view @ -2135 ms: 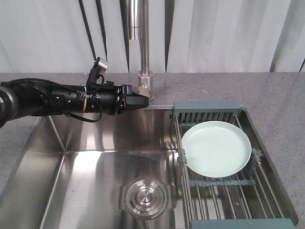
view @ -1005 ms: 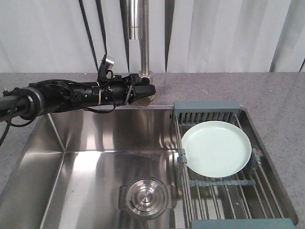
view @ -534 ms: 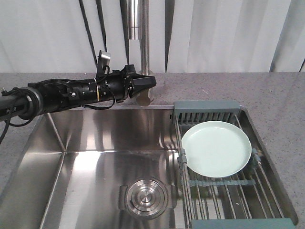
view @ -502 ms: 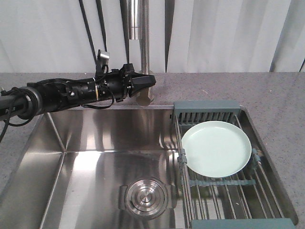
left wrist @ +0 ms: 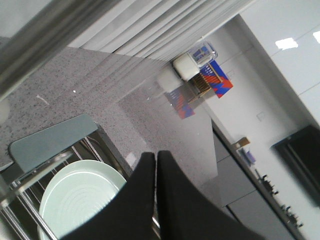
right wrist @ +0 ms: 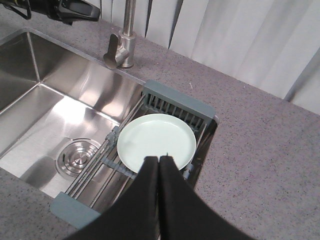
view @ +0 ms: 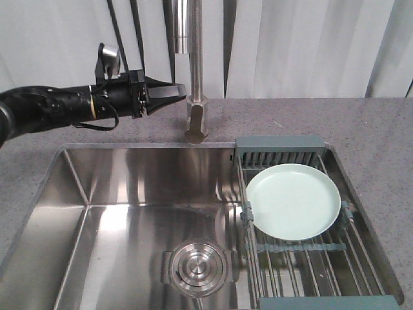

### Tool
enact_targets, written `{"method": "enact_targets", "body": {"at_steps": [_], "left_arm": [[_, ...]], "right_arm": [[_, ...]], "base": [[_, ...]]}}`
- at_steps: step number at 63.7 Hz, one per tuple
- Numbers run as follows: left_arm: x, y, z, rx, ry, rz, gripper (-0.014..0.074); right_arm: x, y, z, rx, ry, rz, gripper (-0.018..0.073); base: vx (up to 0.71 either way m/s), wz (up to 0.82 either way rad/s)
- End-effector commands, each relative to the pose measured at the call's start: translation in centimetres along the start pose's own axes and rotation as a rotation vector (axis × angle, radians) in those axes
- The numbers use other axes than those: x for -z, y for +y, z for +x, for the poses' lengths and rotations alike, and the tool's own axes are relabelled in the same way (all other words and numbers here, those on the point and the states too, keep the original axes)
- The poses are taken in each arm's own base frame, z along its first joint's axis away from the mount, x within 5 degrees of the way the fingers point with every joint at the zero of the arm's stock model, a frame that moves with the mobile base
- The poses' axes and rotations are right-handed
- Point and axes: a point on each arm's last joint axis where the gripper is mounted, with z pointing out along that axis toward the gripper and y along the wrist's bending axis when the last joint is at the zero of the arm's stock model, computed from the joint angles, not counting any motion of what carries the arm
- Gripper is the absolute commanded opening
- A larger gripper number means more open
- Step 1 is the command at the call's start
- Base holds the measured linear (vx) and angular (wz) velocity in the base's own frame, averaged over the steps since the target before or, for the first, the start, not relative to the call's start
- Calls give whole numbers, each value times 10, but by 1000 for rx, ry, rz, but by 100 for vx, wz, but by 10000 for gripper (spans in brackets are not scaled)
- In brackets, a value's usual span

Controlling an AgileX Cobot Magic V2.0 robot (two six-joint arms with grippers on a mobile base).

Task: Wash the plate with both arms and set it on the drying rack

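While your round pale mint-green plate (view: 293, 201) lay flat on the metal-rod drying rack (view: 310, 248) well below and beyond your closed, empty left gripper (view: 179, 90), that black tip sat just beside the steel faucet column (view: 195, 71), risking a knock; your right gripper (right wrist: 160, 162), fingers pressed together, hovered high and back from the plate.

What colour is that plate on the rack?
Pale mint green plate, clearest in the right wrist view.

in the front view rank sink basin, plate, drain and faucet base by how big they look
1. sink basin
2. plate
3. drain
4. faucet base, though it sits farther from the camera, so its true size is unsure.
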Motion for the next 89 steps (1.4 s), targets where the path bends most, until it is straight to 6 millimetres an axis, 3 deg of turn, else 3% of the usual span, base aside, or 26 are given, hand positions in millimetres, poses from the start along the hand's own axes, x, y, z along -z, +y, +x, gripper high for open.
{"method": "enact_targets", "body": {"at_steps": [1, 15, 26, 32, 42, 54, 64, 72, 89], "left_arm": [[16, -87, -9, -163, 86, 227, -6], [46, -163, 8, -269, 50, 213, -6], [74, -204, 52, -352, 48, 63, -6], [91, -213, 85, -375, 48, -33, -6], [122, -229, 144, -419, -16, -133, -6], [158, -227, 211, -482, -188, -284, -6], [183, -218, 247, -531, -377, -381, -6], [186, -210, 258, -463, -437, -356, -6], [185, -206, 258, -447, -424, -359, -6]], "right_arm": [[0, -4, -13, -3, -76, 26, -6], [-18, -11, -27, -14, -123, 33, -6], [-38, -17, -34, 2, -158, 53, -6], [-54, -16, -23, -20, -167, 49, -6], [-89, -7, 22, -12, -103, 30, -6], [-116, 6, 80, -42, -10, 9, -6], [-122, 10, 95, -46, 15, 6, -6], [-122, 10, 95, -54, 13, -1, -6], [-122, 11, 95, -61, 13, -7, -6]], "base": [[0, 0], [0, 0], [0, 0], [0, 0], [0, 0], [0, 0], [0, 0], [0, 0], [0, 0]]}}
